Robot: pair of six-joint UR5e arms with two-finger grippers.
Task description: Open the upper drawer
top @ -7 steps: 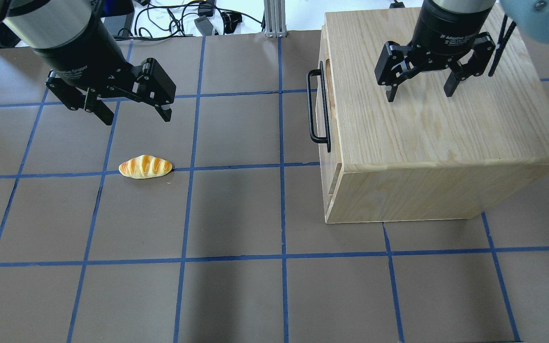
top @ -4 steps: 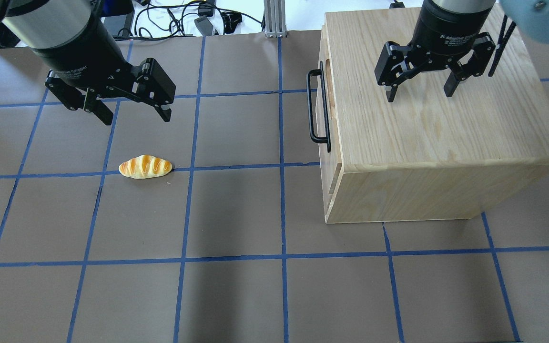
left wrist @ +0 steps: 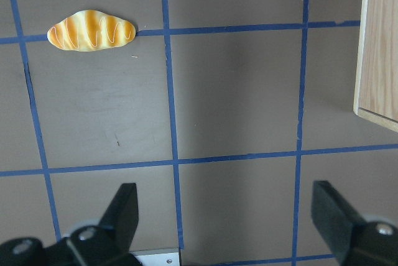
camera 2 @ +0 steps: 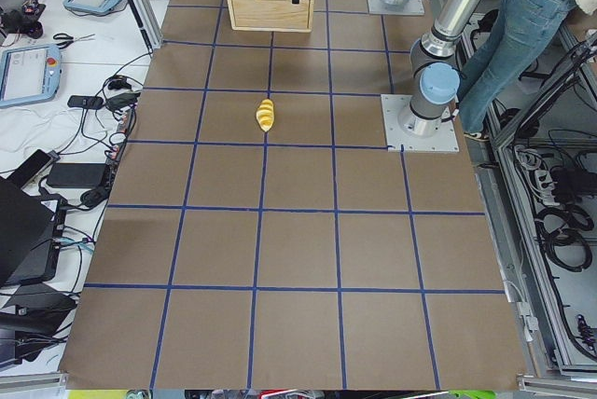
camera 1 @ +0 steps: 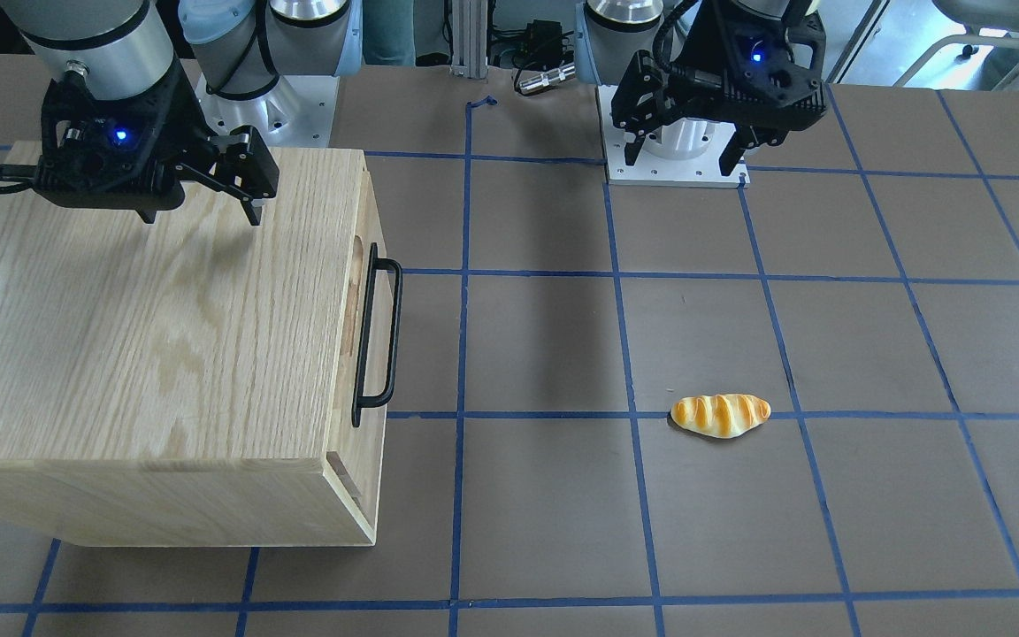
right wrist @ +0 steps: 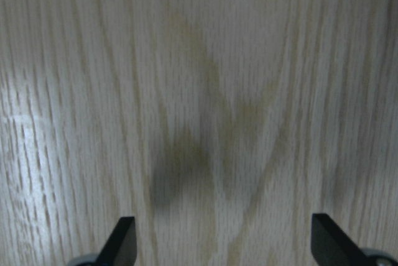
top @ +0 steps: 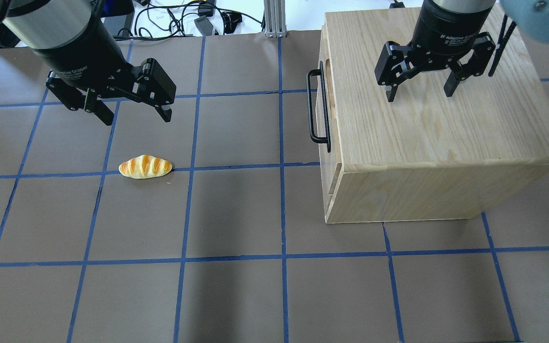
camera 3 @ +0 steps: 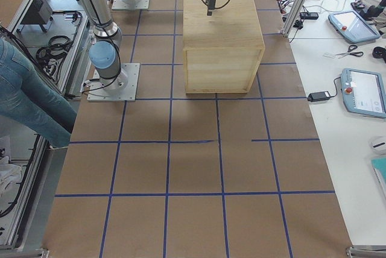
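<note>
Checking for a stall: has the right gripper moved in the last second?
No. In the overhead view the right gripper sits over the same patch of cabinet top, equally far from the drawer's black handle.

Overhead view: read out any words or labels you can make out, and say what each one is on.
"2F Adaptive Gripp", its end curving out of sight: on the body of the right gripper.
"Adaptive Gripper": on the body of the left gripper.
Finer print under both: too small to read.

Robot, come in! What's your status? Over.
Left pincer open over table. Right pincer open above cabinet. Upper drawer shut, handle untouched. Bread roll well clear.
</note>
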